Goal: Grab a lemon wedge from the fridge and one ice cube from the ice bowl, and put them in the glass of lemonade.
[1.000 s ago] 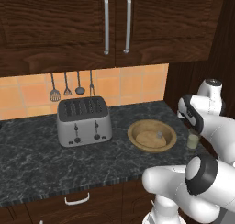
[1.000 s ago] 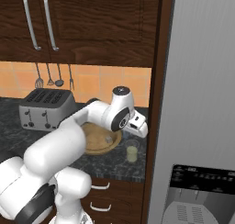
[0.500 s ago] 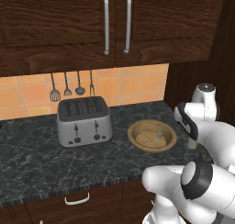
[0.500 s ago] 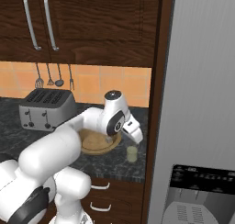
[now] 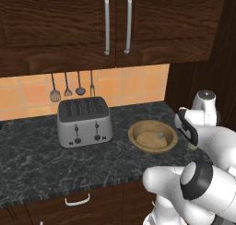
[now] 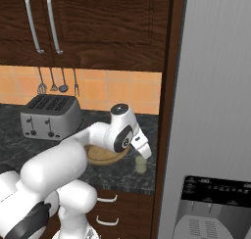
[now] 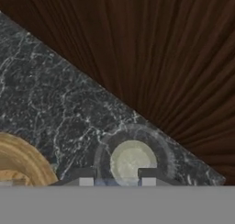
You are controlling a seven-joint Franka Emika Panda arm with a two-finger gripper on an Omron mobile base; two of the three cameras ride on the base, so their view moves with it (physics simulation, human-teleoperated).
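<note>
Flat, even rendered light falls with no glare or hard shadows, dim under the cabinets (image 5: 115,26), and the hand view looks soft and blurred.

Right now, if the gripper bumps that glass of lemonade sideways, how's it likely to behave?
The glass of lemonade looks narrow and upright, so a high nudge would probably tip it rather than slide it. It holds liquid, so a tilt would likely spill. It stands on the dark counter beside the ice bowl, which might stop it.
</note>
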